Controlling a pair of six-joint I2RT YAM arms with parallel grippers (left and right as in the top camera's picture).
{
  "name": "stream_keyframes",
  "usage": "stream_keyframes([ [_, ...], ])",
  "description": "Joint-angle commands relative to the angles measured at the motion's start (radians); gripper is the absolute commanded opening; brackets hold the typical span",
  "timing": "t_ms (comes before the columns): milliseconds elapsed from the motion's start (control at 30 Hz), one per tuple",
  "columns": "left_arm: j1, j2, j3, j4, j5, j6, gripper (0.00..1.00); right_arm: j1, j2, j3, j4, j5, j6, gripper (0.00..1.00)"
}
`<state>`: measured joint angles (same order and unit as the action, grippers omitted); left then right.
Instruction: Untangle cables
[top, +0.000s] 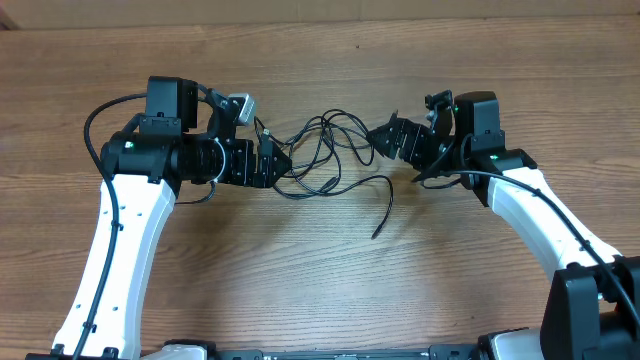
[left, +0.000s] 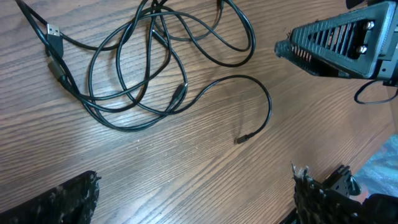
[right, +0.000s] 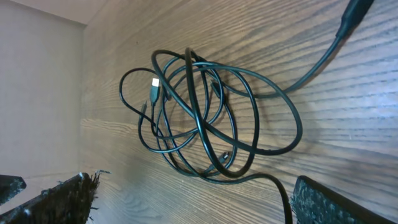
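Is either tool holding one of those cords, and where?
Nothing is held: the left tool and right tool both stand open, cables lying loose on the table.

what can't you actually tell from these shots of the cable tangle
- Overhead: the cables are too thin to count or to see which crosses over which. On the left they merge with the black fingers of the left gripper.
- Left wrist: the cables run off the top edge, so their far loops are cut off.
- Right wrist: one of the cables leaves at the bottom edge, and a plug end is cut off at the top right corner.
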<state>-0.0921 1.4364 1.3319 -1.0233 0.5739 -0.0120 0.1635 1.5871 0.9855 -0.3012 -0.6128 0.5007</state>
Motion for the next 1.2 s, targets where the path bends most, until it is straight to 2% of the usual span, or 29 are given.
stream_keyframes([
  [0,0.000,0.005,0.008,0.004,-0.006,0.009,0.99,-0.001,-0.002,0.015,-0.011,0.006,-0.001,1.00],
  [367,0.000,0.005,0.008,0.004,-0.006,0.009,1.00,-0.001,-0.002,0.015,0.050,-0.002,0.020,1.00],
  [900,0.000,0.005,0.008,0.004,-0.006,0.009,0.99,-0.001,-0.002,0.015,0.035,-0.044,0.049,1.00],
  [1100,0.000,0.005,0.008,0.007,-0.058,0.009,1.00,-0.001,-0.002,0.015,0.008,-0.035,0.048,1.00],
  [1167,0.000,0.005,0.008,0.092,-0.107,0.011,1.00,-0.001,-0.002,0.015,0.008,-0.031,0.048,1.00],
])
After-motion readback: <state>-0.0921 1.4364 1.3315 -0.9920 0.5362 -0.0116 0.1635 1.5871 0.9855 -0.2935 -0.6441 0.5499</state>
